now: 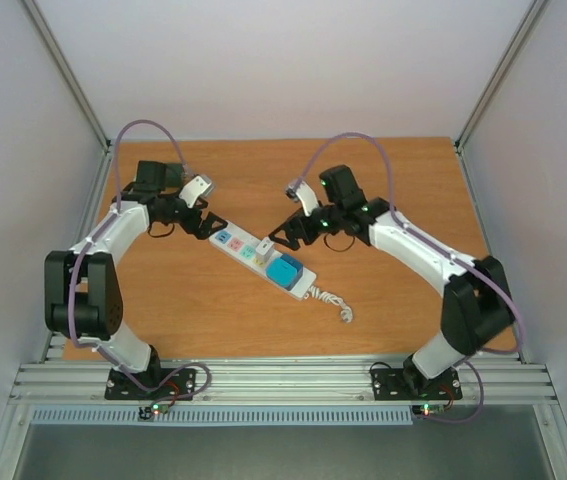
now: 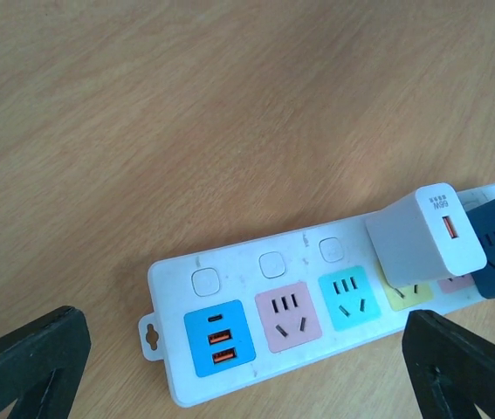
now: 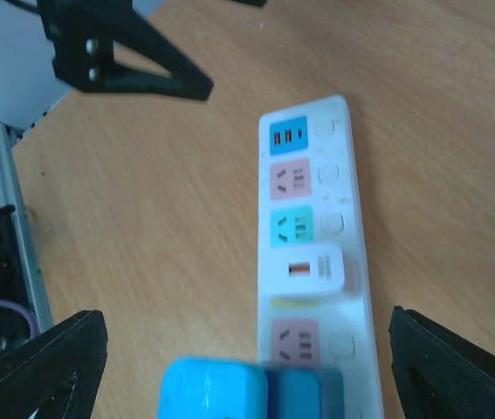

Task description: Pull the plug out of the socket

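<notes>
While the left end effector (image 2: pixel 247 353) and right end effector (image 3: pixel 251 353) gape empty, the plug (image 2: pixel 422 236) on the socket (image 2: pixel 230 272) likely needs gripping next.

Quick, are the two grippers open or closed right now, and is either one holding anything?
Left gripper: open, holding nothing.
Right gripper: open, holding nothing.

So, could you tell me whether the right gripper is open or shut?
Open: the right gripper has its fingers far apart in the wrist view, clear of the white charger on the socket.
</notes>
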`<state>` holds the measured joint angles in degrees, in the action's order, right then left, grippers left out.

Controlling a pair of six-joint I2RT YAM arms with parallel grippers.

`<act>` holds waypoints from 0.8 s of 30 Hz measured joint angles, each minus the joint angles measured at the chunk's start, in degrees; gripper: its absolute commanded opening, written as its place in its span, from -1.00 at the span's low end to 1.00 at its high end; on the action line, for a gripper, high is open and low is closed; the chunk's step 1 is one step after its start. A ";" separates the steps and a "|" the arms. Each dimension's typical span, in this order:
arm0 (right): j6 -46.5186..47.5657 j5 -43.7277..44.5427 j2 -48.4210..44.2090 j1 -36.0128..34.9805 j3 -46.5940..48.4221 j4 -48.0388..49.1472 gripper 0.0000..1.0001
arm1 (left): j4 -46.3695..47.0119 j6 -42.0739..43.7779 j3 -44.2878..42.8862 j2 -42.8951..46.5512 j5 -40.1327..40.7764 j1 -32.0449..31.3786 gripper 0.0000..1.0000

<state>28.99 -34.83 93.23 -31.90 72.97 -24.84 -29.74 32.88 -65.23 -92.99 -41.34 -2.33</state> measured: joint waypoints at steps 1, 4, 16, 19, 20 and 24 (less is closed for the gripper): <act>-0.11 -0.15 -1.84 0.33 -2.51 1.29 0.80 | 0.02 0.09 0.00 0.11 0.00 -0.07 0.99; -0.61 -0.52 -8.26 1.46 -12.74 7.23 0.82 | -0.02 0.59 0.00 0.83 0.52 -0.72 0.99; 3.56 -1.73 -19.74 2.95 -39.69 27.58 0.82 | 4.55 10.10 6.19 9.35 3.67 -15.32 0.99; 6.03 -2.47 -19.80 2.99 -42.73 30.58 0.83 | 7.02 14.40 10.82 12.31 3.56 -18.43 0.99; 6.95 -2.64 -19.80 2.99 -43.43 31.74 0.83 | 7.21 15.89 11.96 12.96 3.45 -19.32 0.99; 9.25 -2.73 -19.69 2.99 -44.89 36.46 0.84 | 10.32 20.26 14.47 13.27 3.43 -22.23 0.99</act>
<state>38.24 -37.56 73.54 -28.91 28.08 11.62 -19.42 53.15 -50.76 -79.72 -37.91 -24.56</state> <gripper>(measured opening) 0.917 0.996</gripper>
